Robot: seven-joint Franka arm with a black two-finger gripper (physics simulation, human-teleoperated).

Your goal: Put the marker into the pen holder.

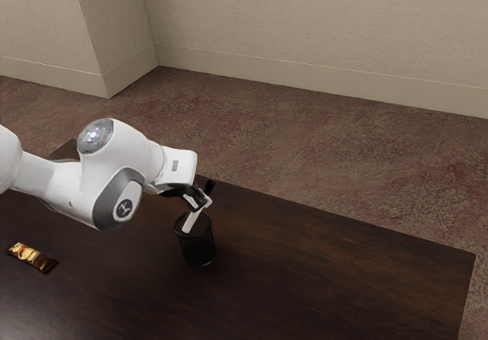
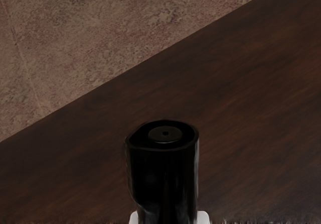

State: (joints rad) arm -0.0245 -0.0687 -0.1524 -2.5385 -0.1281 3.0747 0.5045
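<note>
In the exterior view my gripper [image 1: 201, 201] is just above the pen holder [image 1: 197, 247], a dark round cup standing upright on the table. Its fingers are closed around the marker [image 1: 210, 187], which tilts: the black end points up, and a white part slopes down to the cup's mouth. Whether the lower tip is inside the rim or just over it, I cannot tell. Large in the wrist view, the black end of the marker [image 2: 164, 179] rises from the lower edge, with a pale piece on either side of it.
A brown and gold wrapped bar [image 1: 31, 257] lies on the dark table [image 1: 343, 264], toward the exterior view's left. The table's far edge runs behind the pen holder, with carpet [image 1: 328, 149] and a wall beyond it.
</note>
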